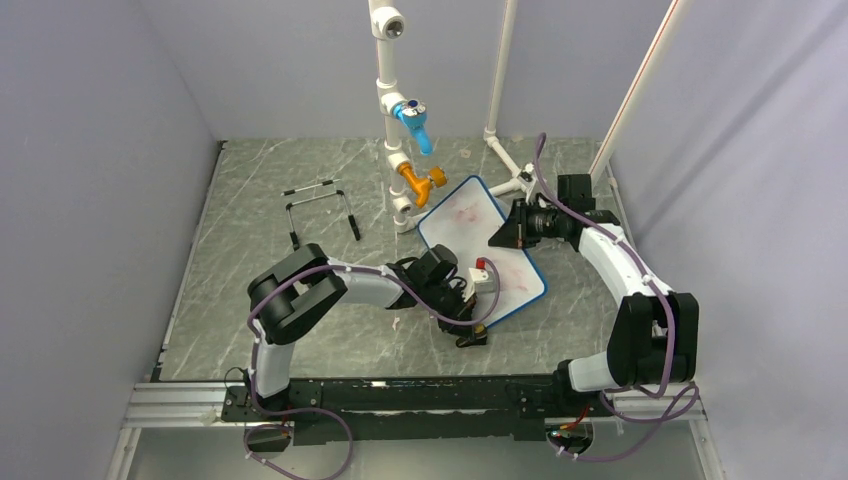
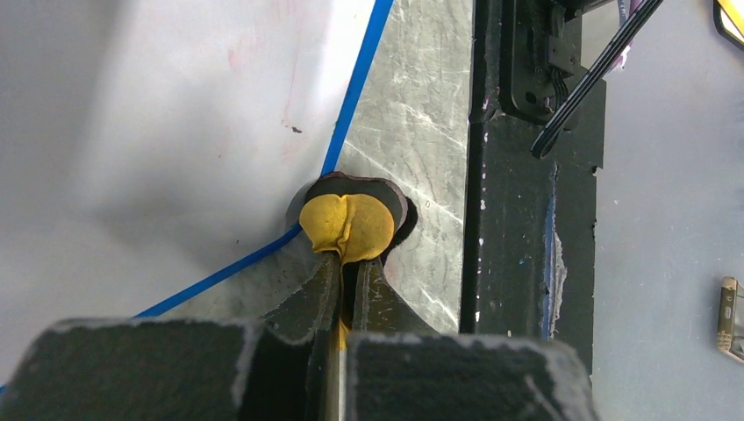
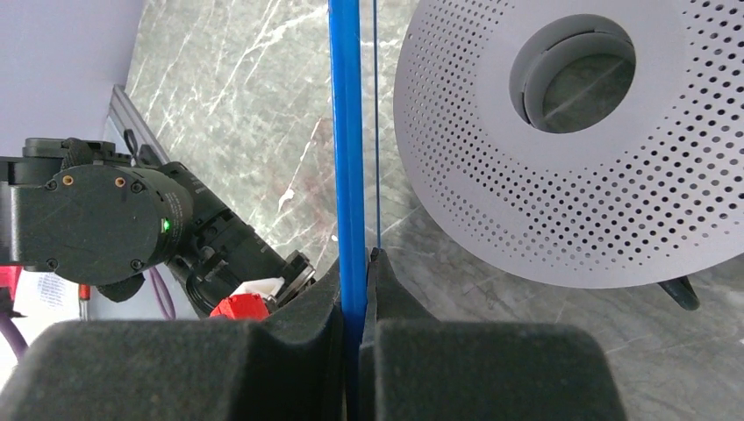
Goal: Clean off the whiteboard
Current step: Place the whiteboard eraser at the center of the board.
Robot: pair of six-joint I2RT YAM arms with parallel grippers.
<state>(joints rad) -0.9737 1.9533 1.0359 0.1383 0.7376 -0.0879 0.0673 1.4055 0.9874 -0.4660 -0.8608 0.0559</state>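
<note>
1. One whiteboard [image 1: 470,225] is held tilted over the marble table [image 1: 250,290], blue-framed and marked with faint pink smears.
2. Two grippers work at it. The right gripper [image 3: 358,263] is clamped on the whiteboard's far-right blue frame edge.
3. The left gripper [image 2: 348,263] is clenched on one yellow pad [image 2: 346,226], which sits at the whiteboard's near rounded corner, touching the frame line.
4. One grey perforated disc [image 3: 570,149] shows just beside the whiteboard's gripped edge.
5. Two valves hang on white pipe just behind the whiteboard: one blue [image 1: 415,122] and one orange [image 1: 420,182].
6. One black wire rack [image 1: 320,205] stands well apart, left of the whiteboard.
</note>
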